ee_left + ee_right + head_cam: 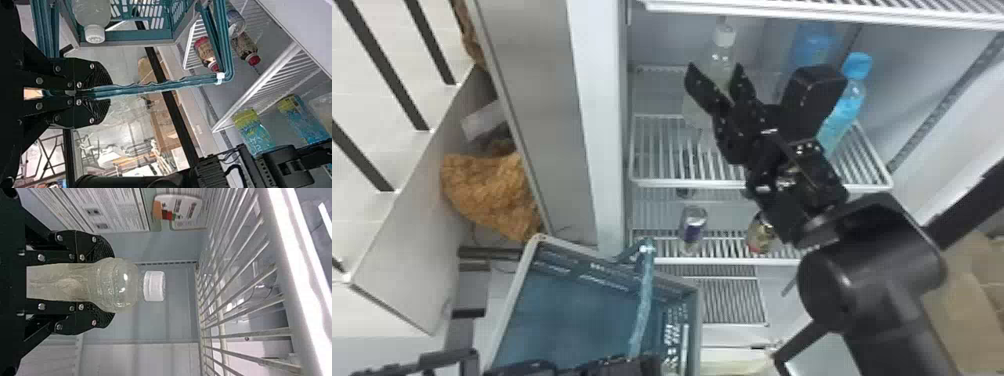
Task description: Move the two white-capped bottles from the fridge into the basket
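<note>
In the head view my right gripper (714, 75) is inside the fridge, around a white-capped bottle (723, 37). The right wrist view has the right gripper (94, 282) shut on this bottle (117, 284), its cap clear of the fingers. My left gripper (632, 364) is at the head view's bottom edge, by the handle of the blue-green basket (557, 310). In the left wrist view the left gripper (92, 94) is shut on the basket handle (156, 87). Another white-capped bottle (94, 17) lies in the basket there.
Blue-capped bottles (847, 105) stand right of my right gripper on the wire shelf (672, 182). A can (693, 222) and a jar-like container (761, 235) are on the shelf below. The upper shelf's edge (807, 15) runs above. The fridge's side wall (602, 125) stands beside the basket.
</note>
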### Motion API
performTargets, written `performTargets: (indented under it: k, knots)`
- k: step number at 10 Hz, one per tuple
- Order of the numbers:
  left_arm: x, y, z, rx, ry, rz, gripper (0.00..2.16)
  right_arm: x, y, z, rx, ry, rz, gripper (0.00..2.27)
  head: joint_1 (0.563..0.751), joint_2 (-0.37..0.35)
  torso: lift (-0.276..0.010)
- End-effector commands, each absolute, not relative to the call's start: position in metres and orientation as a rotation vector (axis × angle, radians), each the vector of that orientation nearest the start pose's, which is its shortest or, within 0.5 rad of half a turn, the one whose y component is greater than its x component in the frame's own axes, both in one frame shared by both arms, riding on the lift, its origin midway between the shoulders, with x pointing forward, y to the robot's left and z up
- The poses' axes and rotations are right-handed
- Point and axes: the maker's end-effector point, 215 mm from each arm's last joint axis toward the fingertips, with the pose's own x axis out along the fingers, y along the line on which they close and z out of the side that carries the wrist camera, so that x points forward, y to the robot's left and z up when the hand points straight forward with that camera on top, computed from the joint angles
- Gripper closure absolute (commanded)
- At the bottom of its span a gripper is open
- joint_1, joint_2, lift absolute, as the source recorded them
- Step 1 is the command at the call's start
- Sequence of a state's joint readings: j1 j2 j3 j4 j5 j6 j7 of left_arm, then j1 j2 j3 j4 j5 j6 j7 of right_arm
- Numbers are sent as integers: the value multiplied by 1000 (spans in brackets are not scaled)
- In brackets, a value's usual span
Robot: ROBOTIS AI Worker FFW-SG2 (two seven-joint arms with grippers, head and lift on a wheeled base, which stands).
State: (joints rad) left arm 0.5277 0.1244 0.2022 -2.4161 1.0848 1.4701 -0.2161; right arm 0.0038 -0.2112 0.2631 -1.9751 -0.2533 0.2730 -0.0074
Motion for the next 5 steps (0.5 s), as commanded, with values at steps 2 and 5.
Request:
performTargets:
  k: [2, 5]
  knots:
    - [229, 42, -370, -705, 989, -862, 1213, 532, -101, -221, 58, -56, 367, 897, 695, -86, 0]
    - [229, 42, -371, -704, 989, -860, 1213, 506, -105, -212, 52, -54, 377, 897, 695, -92, 0]
